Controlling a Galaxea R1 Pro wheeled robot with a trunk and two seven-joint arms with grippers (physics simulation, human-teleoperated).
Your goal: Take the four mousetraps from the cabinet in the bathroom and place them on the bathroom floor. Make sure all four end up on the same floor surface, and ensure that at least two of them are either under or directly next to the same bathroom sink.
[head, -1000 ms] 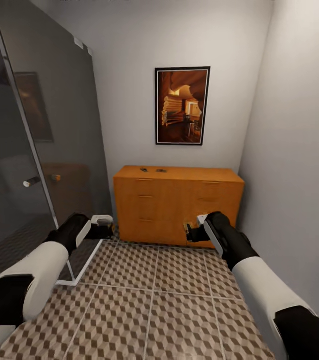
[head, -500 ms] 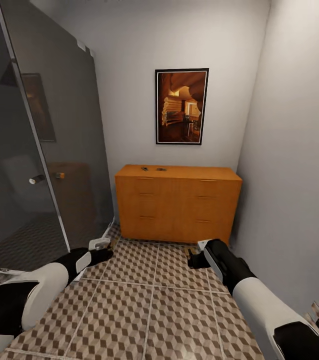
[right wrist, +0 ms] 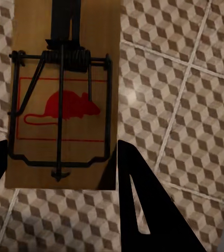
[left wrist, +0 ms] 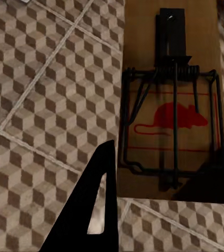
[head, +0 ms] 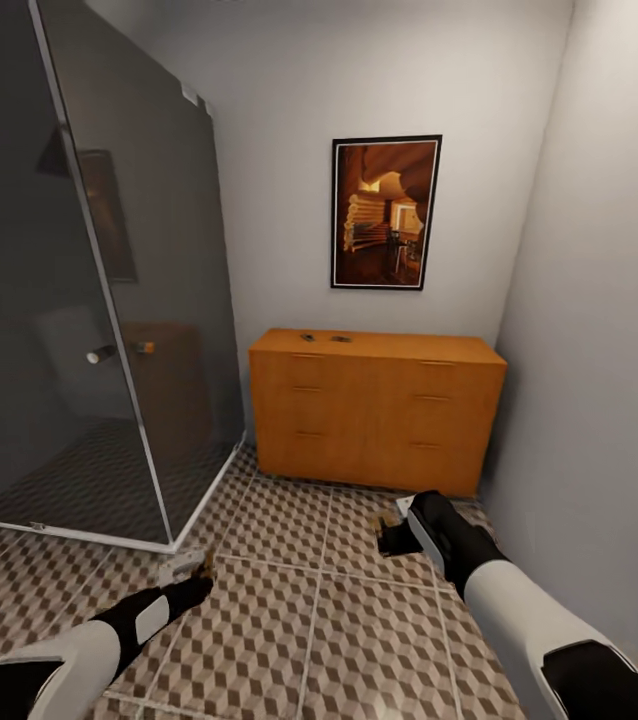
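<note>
Patterned cube tiles are covering the bathroom floor (head: 289,640) in the head view. At its far edge the cabinet (head: 377,410) is standing against the wall under a framed picture (head: 385,212), with two small dark objects (head: 324,337) lying on its top, too small to identify. A glass shower enclosure (head: 89,300) is occupying the far-left corner. The left claw (head: 191,575) and right claw (head: 391,535) are hovering low over the tiles.

Left wrist view: the left claw (left wrist: 164,178) is gripping a mousetrap (left wrist: 171,100) between its dark fingers (left wrist: 93,205).

Right wrist view: the right claw (right wrist: 59,173) is gripping a second mousetrap (right wrist: 62,94) above the tiles.
</note>
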